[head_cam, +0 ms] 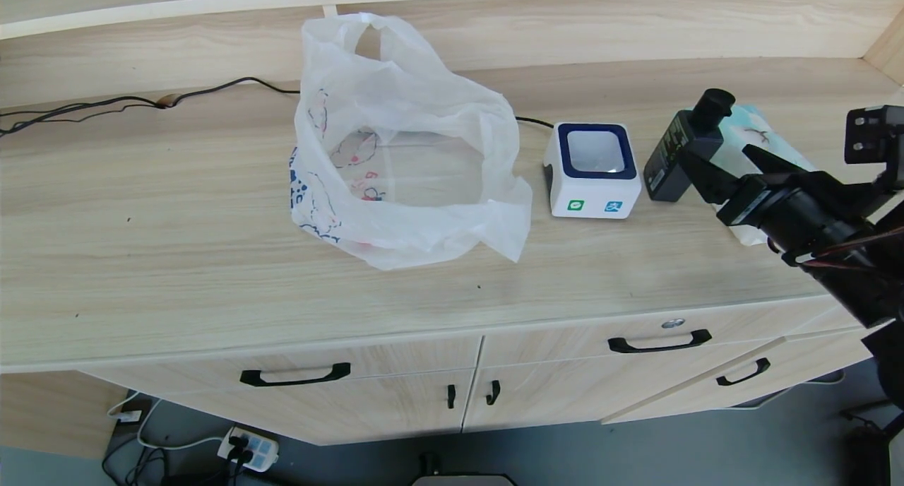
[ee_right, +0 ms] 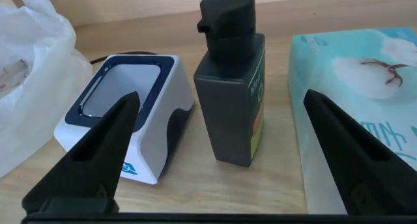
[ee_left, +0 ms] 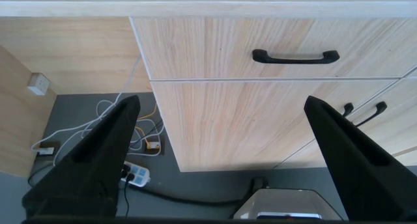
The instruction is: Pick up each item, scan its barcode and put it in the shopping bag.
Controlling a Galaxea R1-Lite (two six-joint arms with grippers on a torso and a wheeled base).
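The pale wooden bench (head_cam: 176, 260) carried a translucent white plastic shopping bag (head_cam: 402, 140), standing open at mid-bench. A teal tissue pack (head_cam: 759, 129) lay towards the right end, and a white-and-navy box scanner (head_cam: 593, 168) sat beside the bag. A black pump bottle (head_cam: 671, 157) stood upright between them. The right gripper (head_cam: 715, 154) was agape near the bottle. The left gripper (ee_left: 221, 100) was agape just past the front edge.
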